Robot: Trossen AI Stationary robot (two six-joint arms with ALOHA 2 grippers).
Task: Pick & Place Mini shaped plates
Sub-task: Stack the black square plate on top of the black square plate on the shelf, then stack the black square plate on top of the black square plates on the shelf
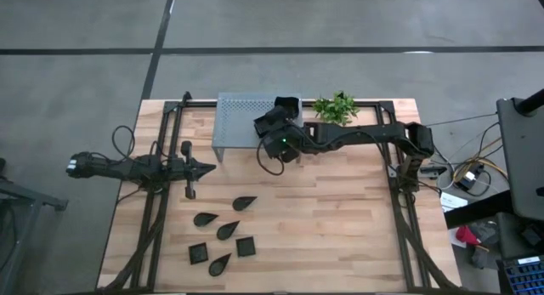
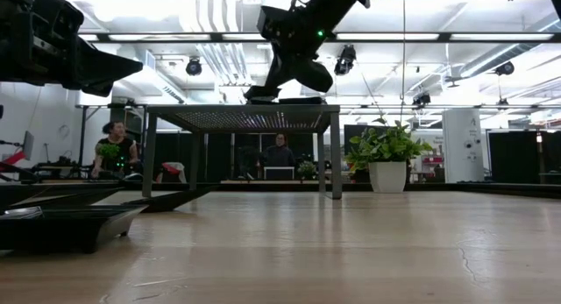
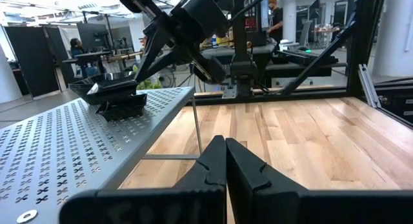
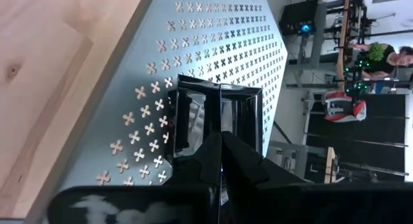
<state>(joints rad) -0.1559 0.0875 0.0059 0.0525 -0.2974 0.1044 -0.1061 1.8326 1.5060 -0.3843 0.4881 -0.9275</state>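
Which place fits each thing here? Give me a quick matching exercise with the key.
Things:
1. right gripper
2. left gripper
3. green plant
4. loose black plates

Places:
A. on the bare wood at the table's near part
B. over the grey perforated shelf, at a stacked square plate
C. at the table's far edge, beside the shelf
D. over the table's left side, fingers closed, holding nothing

Pairs: 1-B, 2-D, 3-C, 4-A
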